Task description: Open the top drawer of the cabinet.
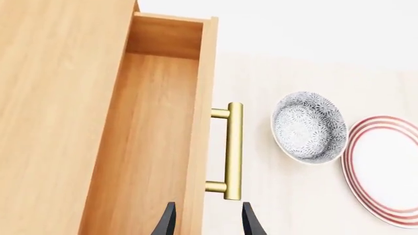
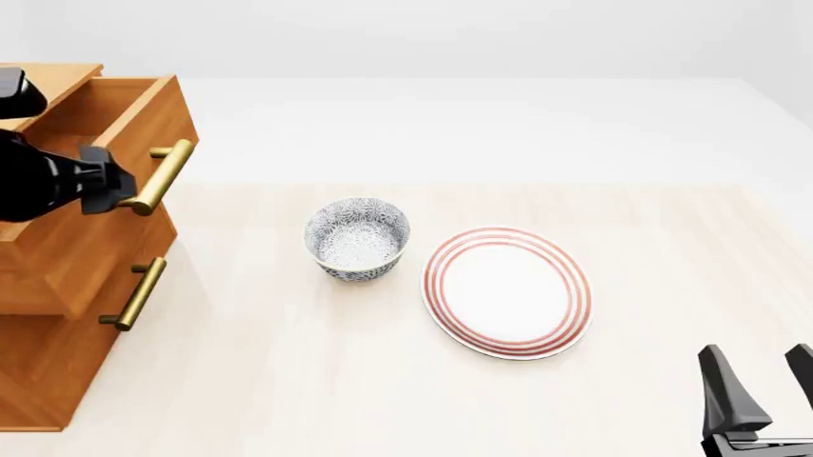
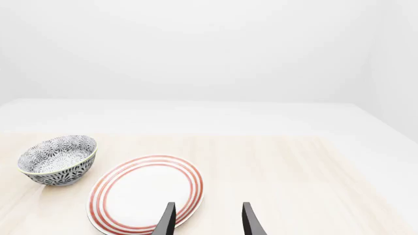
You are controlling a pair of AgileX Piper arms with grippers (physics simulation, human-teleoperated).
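Note:
The cabinet (image 2: 38,371) stands at the table's left edge; its top panel shows in the left wrist view (image 1: 52,98). The top drawer (image 2: 121,109) is pulled out, and its bare wooden inside (image 1: 150,147) shows. Its brass bar handle (image 2: 166,171) sticks out from the front board (image 1: 233,147). My left gripper (image 2: 125,190) is open at the near end of that handle, with its fingertips (image 1: 250,221) just short of the bar and either side of the front board and handle (image 1: 209,223). My right gripper (image 2: 763,376) is open and empty at the near right (image 3: 207,220).
A blue-patterned bowl (image 2: 357,238) stands mid-table, right of the cabinet. A white plate with red rings (image 2: 508,290) lies beside it. Both also show in the left wrist view, bowl (image 1: 308,126) and plate (image 1: 385,166). The second drawer's brass handle (image 2: 136,293) is below.

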